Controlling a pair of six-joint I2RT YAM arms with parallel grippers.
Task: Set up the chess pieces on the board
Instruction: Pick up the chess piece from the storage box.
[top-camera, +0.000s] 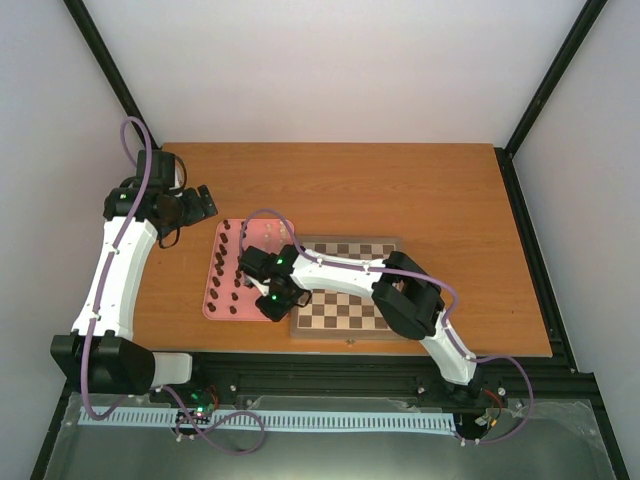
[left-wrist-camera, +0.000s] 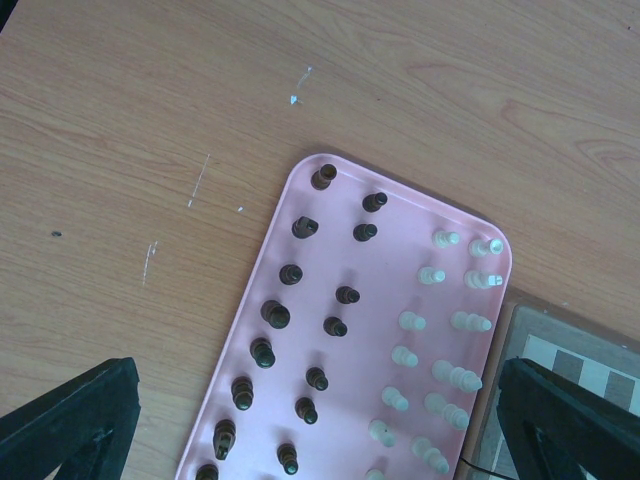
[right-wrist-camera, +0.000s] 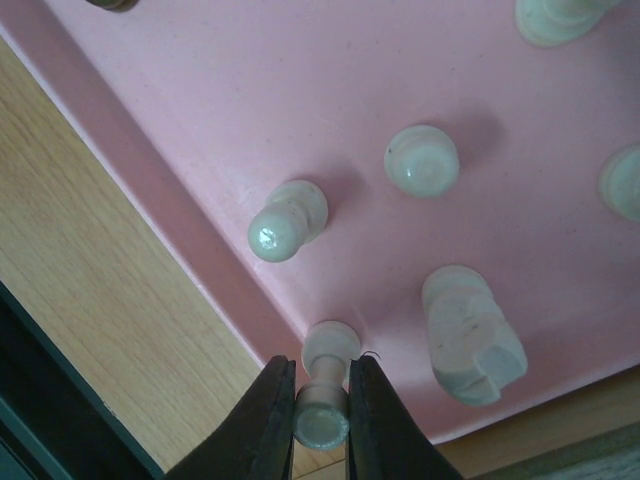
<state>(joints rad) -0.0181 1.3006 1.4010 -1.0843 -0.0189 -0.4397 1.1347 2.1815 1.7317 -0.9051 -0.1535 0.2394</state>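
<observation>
The right hand (right-wrist-camera: 322, 385) is shut on one cream rook (right-wrist-camera: 330, 348). Its two fingers (right-wrist-camera: 268, 425) pinch the rook just below its flat top. The rook is in a corner of the pink tray (right-wrist-camera: 250, 120), right by the raised rim. The tray lies on the worktop (top-camera: 400, 190), close to the near edge and over toward the left edge. The board (top-camera: 350, 315) sits just beside the tray on its right, also close to the near edge. The right arm reaches across the board to get to the tray. I can see no chess pieces on the part of the board that the arm does not hide. The dark pieces (left-wrist-camera: 275, 315) stand in rows on the side of the tray away from the board. The cream pieces (left-wrist-camera: 410, 322) stand on the side next to it. The left hand (top-camera: 200, 203) is open and holds nothing. It hangs over the worktop past the tray's far left corner. I think the rook is very light and hard, and it looks smooth, so it could slip out or pop sideways. The head is flat-topped, but a grip there may be a bit wobbly. The thin neck just under the head looks like a safer place to hold. A piece this small and thin will probably tip over if it is put down crooked.
</observation>
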